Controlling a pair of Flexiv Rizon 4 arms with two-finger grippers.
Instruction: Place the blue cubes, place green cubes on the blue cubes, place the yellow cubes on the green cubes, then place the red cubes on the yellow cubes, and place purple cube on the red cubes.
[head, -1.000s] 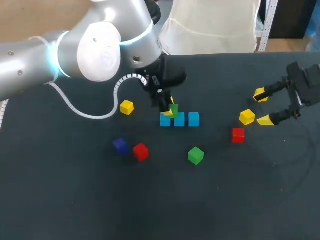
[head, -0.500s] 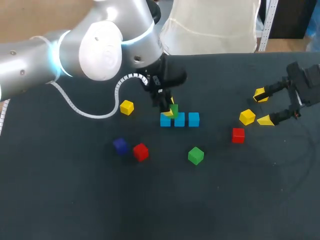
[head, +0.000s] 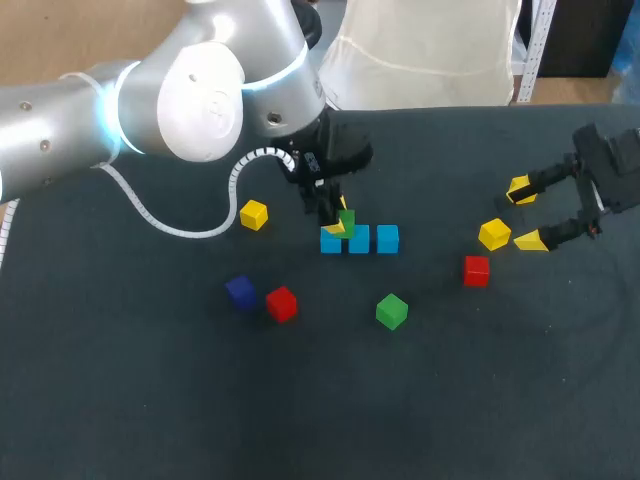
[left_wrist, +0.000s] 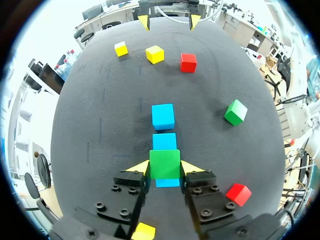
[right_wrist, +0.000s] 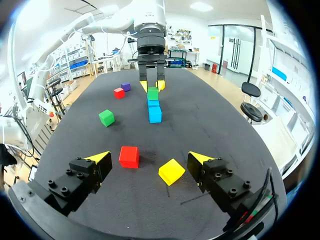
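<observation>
Just above mid-frame in the head view, the left gripper (head: 340, 222) clasped a green cube (head: 347, 217) from both sides over the left end of the blue cubes (head: 360, 240), so green stacking seemed begun and a square release came next; the spare green cube (head: 391, 311) lay lower, unobstructed, while the right gripper (head: 527, 213) hung open beside a yellow cube (head: 494, 234) at right.

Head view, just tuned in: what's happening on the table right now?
The left gripper is shut on a green cube over two adjacent cubes of the three-cube blue row; whether it rests there is unclear. The right gripper is open, a yellow cube and a red cube loose near it. A second green cube and the purple cube lie unstacked.
</observation>
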